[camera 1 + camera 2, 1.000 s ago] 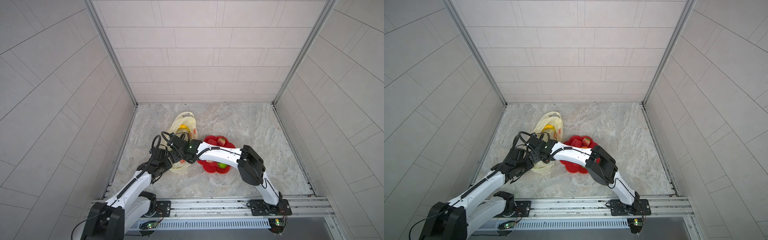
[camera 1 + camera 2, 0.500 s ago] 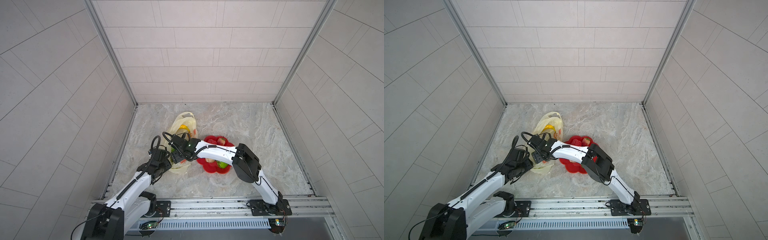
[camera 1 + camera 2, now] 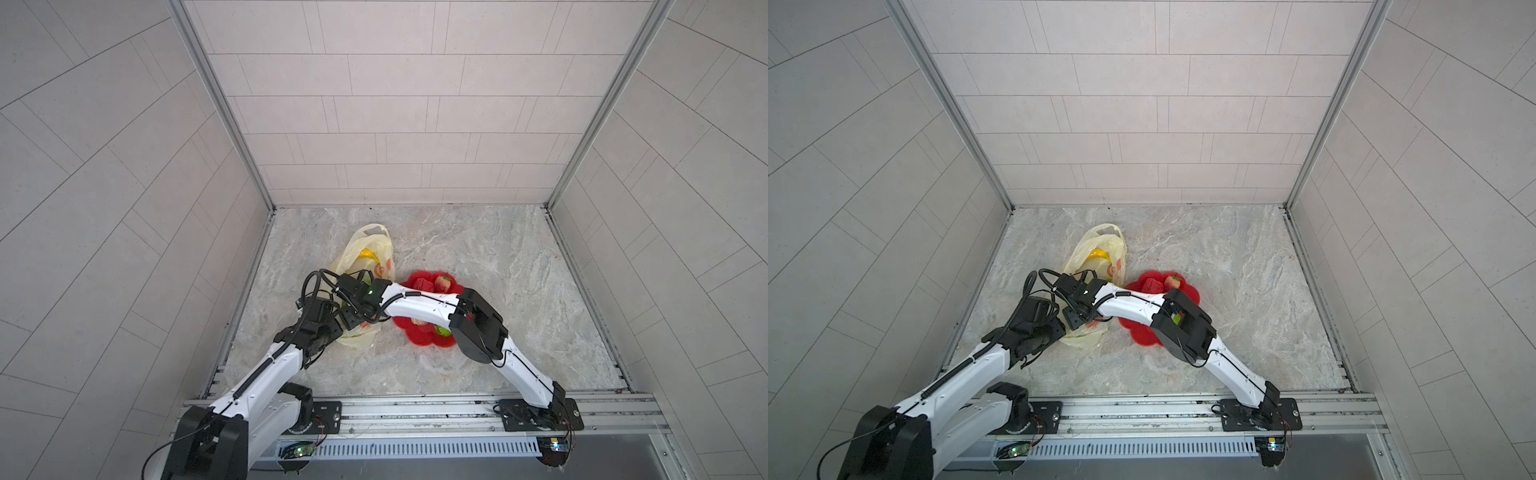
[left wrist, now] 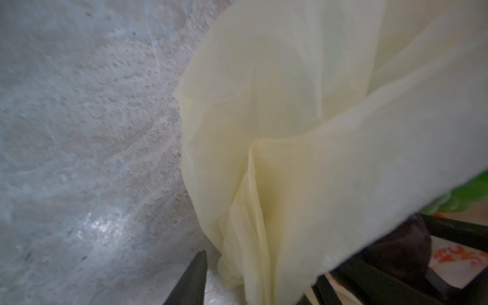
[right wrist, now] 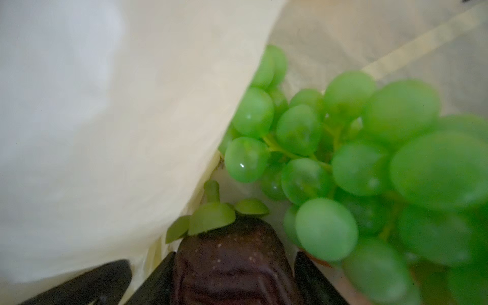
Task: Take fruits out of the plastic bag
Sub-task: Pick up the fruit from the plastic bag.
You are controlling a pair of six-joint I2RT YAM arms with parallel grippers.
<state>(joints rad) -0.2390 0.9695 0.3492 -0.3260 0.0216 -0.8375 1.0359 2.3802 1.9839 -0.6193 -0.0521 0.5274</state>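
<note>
The pale-yellow plastic bag lies on the marble floor, with a yellow banana and a beige piece inside. My right gripper is inside the bag, shut on a dark purple-brown fruit with a green calyx. Its fingers press the fruit's sides. A green grape bunch lies beside it. My left gripper is at the bag's near end, open around a fold of the bag. One finger shows, clear of the plastic. The other is mostly hidden.
A red flower-shaped dish sits right of the bag under my right forearm. It holds a strawberry, a red piece and a green apple. Tiled walls close the floor on three sides.
My right wrist has pushed a little further left into the bag, and its jaws have narrowed onto the dark fruit. The left arm has barely moved.
</note>
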